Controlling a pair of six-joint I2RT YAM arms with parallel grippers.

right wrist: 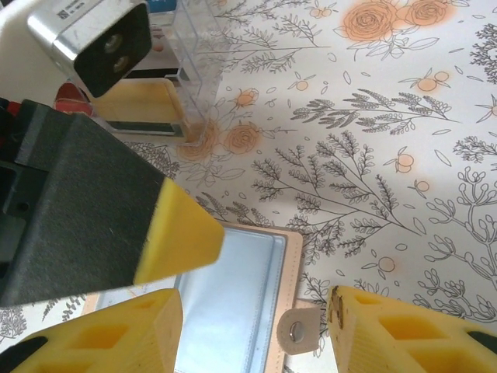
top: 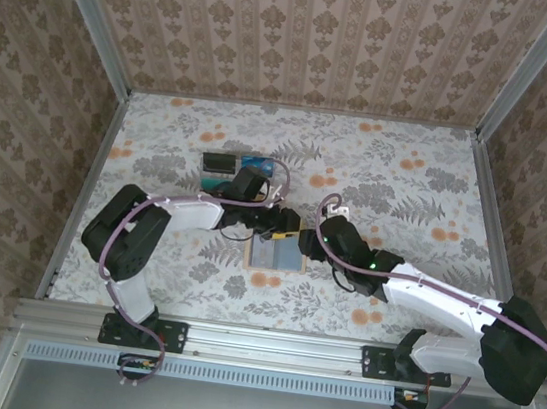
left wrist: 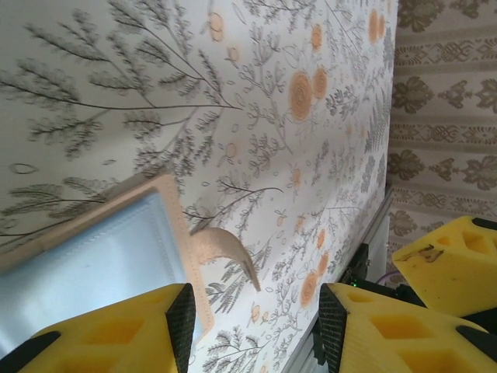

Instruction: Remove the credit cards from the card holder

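Right gripper [right wrist: 255, 336], jaws standing apart and holding nothing, is hanging mostly beside the far right corner of the open card holder [right wrist: 233, 295]. The holder's blue-grey inner panel is showing between the two fingers, and its snap tab [right wrist: 299, 331] is jutting out just beside one of them. Left gripper [left wrist: 256, 326], likewise spread and empty, is hovering over one corner of the holder. Seen from above, the holder is lying flat at mid-table, long axis running left to right, just to the near side of both claws. A clear box of other items is resting close by, far and left. Judged from this, the left arm is sitting better placed. Whether any card is sitting inside cannot be told.
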